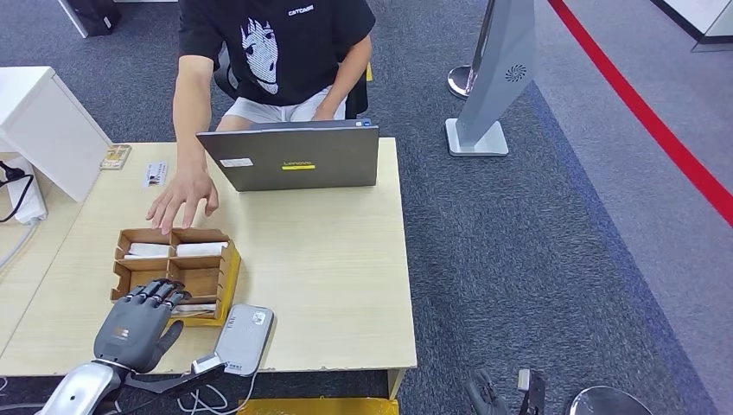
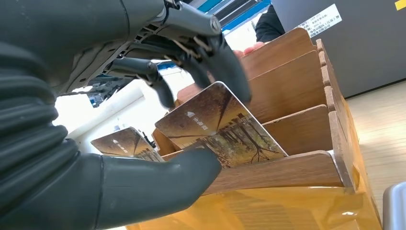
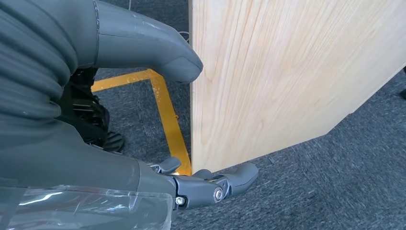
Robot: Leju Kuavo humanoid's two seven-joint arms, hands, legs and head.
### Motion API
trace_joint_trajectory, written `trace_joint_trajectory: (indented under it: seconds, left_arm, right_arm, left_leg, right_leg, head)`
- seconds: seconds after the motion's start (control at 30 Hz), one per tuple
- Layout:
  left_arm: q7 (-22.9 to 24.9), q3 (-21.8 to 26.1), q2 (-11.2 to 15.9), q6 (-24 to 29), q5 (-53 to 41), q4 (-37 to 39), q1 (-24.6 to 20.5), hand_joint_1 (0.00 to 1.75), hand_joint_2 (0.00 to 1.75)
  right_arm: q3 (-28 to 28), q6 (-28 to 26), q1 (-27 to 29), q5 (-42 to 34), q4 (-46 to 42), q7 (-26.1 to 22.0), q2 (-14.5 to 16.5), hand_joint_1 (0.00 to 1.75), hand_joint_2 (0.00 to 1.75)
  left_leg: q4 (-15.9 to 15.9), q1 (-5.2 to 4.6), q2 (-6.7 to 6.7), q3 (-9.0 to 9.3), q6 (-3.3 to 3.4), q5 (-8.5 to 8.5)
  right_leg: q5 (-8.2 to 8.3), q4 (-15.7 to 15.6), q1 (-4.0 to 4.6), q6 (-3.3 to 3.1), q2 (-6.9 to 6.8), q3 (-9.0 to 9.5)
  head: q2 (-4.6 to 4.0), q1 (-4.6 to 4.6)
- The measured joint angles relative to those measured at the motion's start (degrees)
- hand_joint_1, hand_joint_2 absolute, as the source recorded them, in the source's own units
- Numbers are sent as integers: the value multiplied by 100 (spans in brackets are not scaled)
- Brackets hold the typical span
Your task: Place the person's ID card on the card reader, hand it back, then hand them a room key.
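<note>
A wooden box point(image 1: 226, 275) with compartments stands on the table, and my left hand point(image 1: 138, 324) reaches over its near compartment. In the left wrist view a room key card point(image 2: 220, 127) printed with a forest picture leans in that compartment. My dark fingertips point(image 2: 234, 81) touch its upper edge, while the thumb point(image 2: 158, 184) lies at the box's front wall point(image 2: 292, 170). A second key card point(image 2: 125, 143) leans beside it. The grey card reader point(image 1: 245, 337) lies at the table's front edge, right of my hand. My right hand point(image 3: 95, 143) hangs by the table's side, holding nothing.
A person sits behind a grey laptop point(image 1: 290, 157), one hand point(image 1: 183, 201) just beyond the box. Two small cards point(image 1: 156, 173) lie at the far left near a white device point(image 1: 47, 130). A stand point(image 1: 493, 78) is on the carpet right of the table.
</note>
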Motion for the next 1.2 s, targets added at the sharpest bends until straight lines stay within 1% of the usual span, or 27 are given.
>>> trace_joint_trajectory:
  seconds: [0.87,1.0,1.1,1.2]
  left_arm:
    - [49,0,-4,-26,-91,-2,5,175,175]
    - [50,4,-54,163,-89,-20,-5,175,175]
    - [87,26,-150,429,-134,-199,-113,175,175]
    - [144,82,-218,418,-43,-545,-469,175,175]
  right_arm:
    - [-26,-13,0,-1,0,-40,-1,0,175]
    - [-31,-11,0,0,0,-40,-1,0,175]
    - [-34,-14,-1,14,0,-29,-1,0,175]
    - [-35,-15,-5,64,0,12,-1,0,175]
  left_leg:
    - [0,0,0,0,0,0]
    - [0,0,0,1,0,0]
    - [2,0,-3,0,0,1]
    - [3,0,-8,-1,5,6]
  right_leg:
    - [0,0,0,0,0,0]
    - [0,0,0,0,0,0]
    - [0,0,0,0,-4,0]
    - [3,0,0,0,-10,2]
  head:
    - [0,0]
    - [0,0]
    - [0,0]
    - [0,0]
